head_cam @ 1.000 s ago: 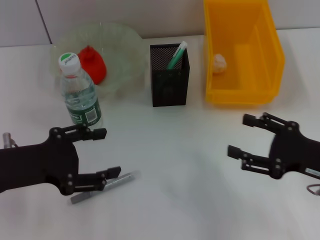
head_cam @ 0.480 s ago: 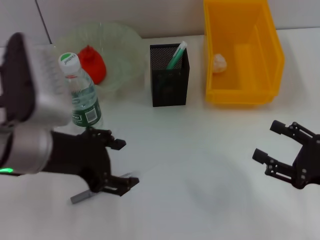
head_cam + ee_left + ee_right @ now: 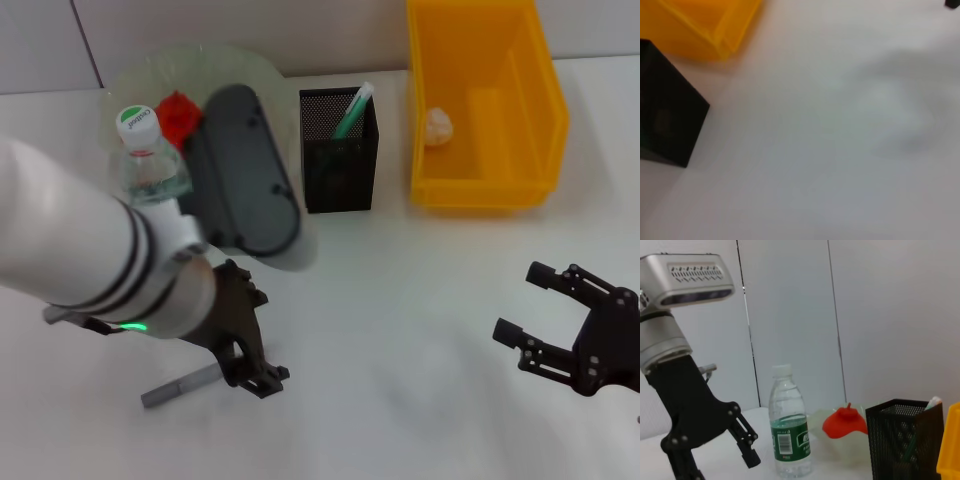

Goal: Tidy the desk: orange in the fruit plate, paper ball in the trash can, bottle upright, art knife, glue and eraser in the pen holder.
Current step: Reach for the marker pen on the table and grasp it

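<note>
A grey art knife point(image 3: 178, 388) lies flat on the white table near the front left. My left gripper point(image 3: 262, 338) points down just right of it, open, with one fingertip close to the knife's hidden end. The bottle point(image 3: 146, 160) stands upright behind the left arm and shows again as a bottle point(image 3: 789, 426). The orange point(image 3: 176, 113) rests in the fruit plate point(image 3: 240, 62). A green and white glue stick point(image 3: 353, 110) stands in the black mesh pen holder point(image 3: 340, 165). The paper ball point(image 3: 438, 125) lies in the yellow trash can point(image 3: 520, 150). My right gripper point(image 3: 548, 312) hovers open at the front right. The eraser is out of view.
My left forearm and wrist housing point(image 3: 240, 185) cover part of the plate and the table's left side. In the left wrist view the pen holder point(image 3: 665, 125) and trash can point(image 3: 705, 25) sit beyond bare table. White wall panels stand behind.
My left arm has moved down and turned, so its gripper now points down beside the knife and its wrist covers part of the plate. The right gripper drew back toward the front edge.
</note>
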Available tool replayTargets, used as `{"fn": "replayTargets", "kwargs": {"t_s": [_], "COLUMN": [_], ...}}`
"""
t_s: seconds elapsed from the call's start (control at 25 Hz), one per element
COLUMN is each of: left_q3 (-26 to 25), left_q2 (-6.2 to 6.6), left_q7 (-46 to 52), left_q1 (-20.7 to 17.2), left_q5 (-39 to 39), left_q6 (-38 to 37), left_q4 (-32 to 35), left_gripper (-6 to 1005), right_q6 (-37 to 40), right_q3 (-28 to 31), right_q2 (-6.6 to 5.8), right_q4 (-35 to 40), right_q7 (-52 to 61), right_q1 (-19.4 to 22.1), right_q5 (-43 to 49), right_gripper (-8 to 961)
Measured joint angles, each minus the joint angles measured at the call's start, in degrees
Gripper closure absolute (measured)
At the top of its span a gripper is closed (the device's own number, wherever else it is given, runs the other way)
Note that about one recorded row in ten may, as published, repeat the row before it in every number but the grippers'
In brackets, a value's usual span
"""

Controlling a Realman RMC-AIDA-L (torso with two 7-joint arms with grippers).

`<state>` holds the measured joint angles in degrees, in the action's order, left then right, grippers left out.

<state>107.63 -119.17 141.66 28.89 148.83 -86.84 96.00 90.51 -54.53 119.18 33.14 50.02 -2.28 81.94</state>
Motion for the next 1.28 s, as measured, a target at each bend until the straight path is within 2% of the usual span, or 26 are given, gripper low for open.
{"fn": "replayTargets", "kwargs": {"t_s": [0.08,0.28,0.44,0.92,1.28], "left_q3": [2.0,2.0,2.4,2.6,3.2], "left_q2": [-0.05,-0.04,-0.02,0.0,0.0], "left_q7": [2.2,6.3,6.7,7.2,6.7], "left_q1": [1.3,3.5,3.7,6.0,6.6], "left_q5": [0.9,0.8,0.7,0.7,0.6], "left_q6": [0.1,0.1,0.6,3.1,3.2], "left_q4": [-0.6,-3.3,-4.4,-11.0,-12.0], "left_gripper": [185,187,188,284,353], "right_q6": [-0.3,-0.5,-0.5,-0.5,-1.1], "right_q3": [0.0,0.0,0.0,0.0,-0.5], "right_q2": [0.01,0.05,0.08,0.02,0.0], "right_q4": [-0.2,-1.2,-1.9,-4.2,-4.3], "right_q7": [-0.1,-0.4,-0.5,-1.4,-1.5], "right_q1": [-0.1,-0.4,-0.7,-2.5,-2.8], "right_q5": [0.0,0.1,0.1,0.1,0.1], "right_gripper": [133,133,133,133,133]}}
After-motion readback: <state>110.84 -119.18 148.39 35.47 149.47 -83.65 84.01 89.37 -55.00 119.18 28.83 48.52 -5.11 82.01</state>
